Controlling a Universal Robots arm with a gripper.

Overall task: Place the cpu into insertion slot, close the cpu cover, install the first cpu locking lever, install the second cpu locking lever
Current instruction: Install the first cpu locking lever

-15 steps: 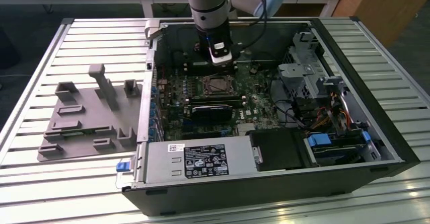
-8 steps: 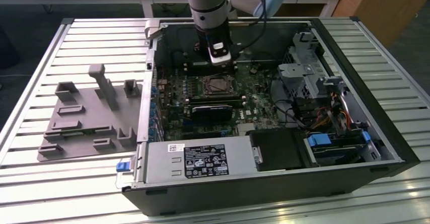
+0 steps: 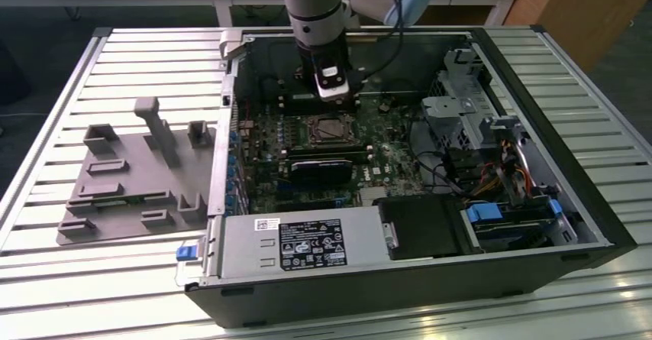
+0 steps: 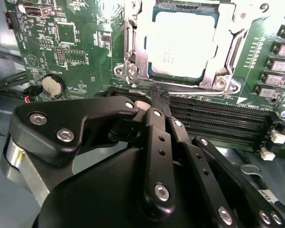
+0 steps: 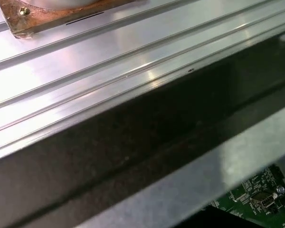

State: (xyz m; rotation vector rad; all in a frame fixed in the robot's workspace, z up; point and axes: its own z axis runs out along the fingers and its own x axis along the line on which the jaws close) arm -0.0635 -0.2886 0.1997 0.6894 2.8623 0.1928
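The gripper (image 4: 154, 97) hangs nose-down inside the open computer case (image 3: 530, 65), its black linked fingers (image 4: 156, 142) drawn together to a narrow tip with nothing between them, hovering just over the black memory slots (image 4: 218, 118) beside the socket. In the exterior view the arm (image 3: 311, 11) drops vertically from twelve o'clock, its grey wrist ending right above the socket. The cpu (image 4: 180, 45) lies flat in the socket, a square chip with a dull silvery-grey lid and rounded corners, sitting at about one o'clock from the fingertips in the second wrist view. The cpu cover (image 4: 135, 57), a thin bright metal frame with an open centre, lies around the chip's edge with screw heads at its corners; whether it is latched cannot be told. Round about spreads the green motherboard (image 4: 76, 42), studded with small components and a round coin battery (image 4: 52, 85). In the exterior view a grey moulded fixture tray (image 3: 133, 179) rests at nine o'clock from the case on the ribbed aluminium table (image 3: 61, 279), whose shiny grooved slats also appear in the first wrist view.
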